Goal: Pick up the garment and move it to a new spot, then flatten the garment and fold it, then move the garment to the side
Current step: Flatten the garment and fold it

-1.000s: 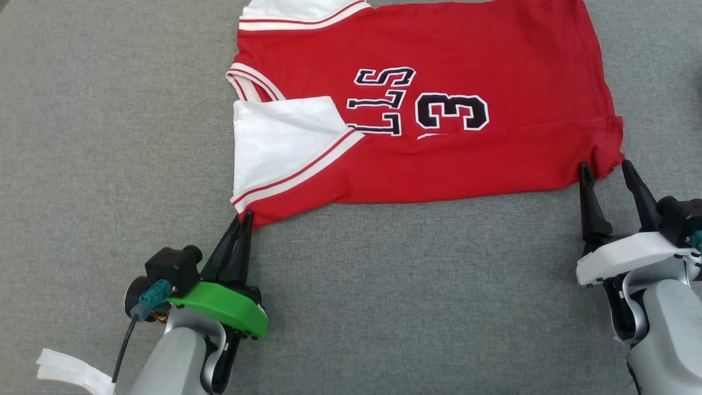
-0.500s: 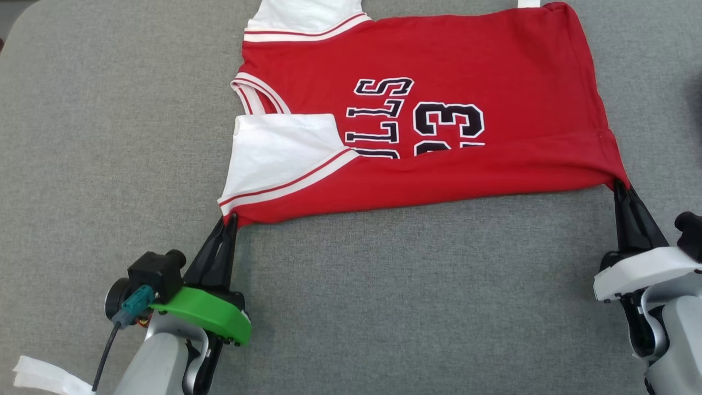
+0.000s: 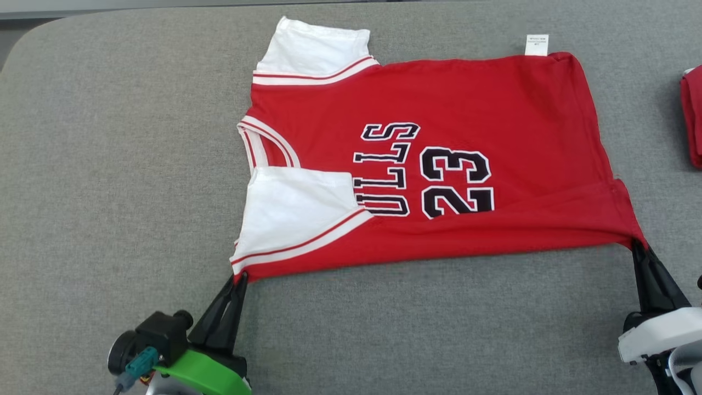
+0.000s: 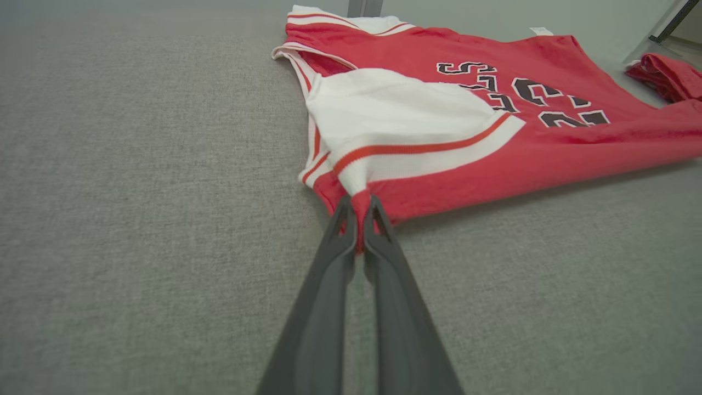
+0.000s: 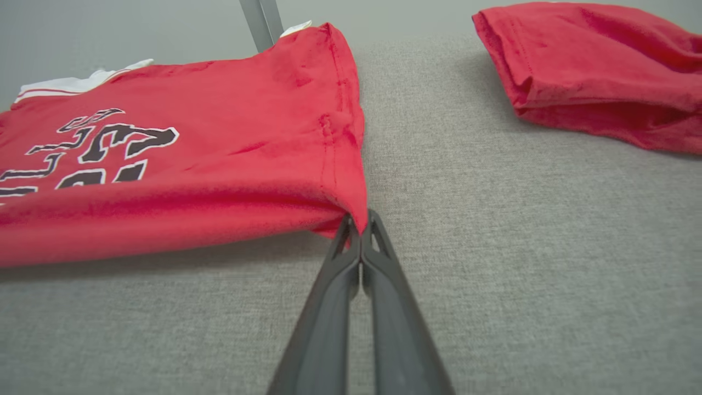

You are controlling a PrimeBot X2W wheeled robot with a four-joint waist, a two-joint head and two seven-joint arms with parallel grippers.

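The jersey (image 3: 466, 99) lies spread on the grey table (image 3: 109, 164), in the middle of the head view. On its red front I read "ULLS" and 23, turned sideways. A white tag (image 3: 536, 45) sticks out at its upper edge, too small to read. My left gripper (image 3: 240, 277) is clamped on its lower left corner, my right gripper (image 3: 639, 248) on the lower right. Another red cloth (image 3: 692, 120) lies apart at the right edge.

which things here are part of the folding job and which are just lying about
In the job: jersey, left gripper, right gripper, each gripper shut on a near corner.
Lying about: red cloth, bundled at the far right.
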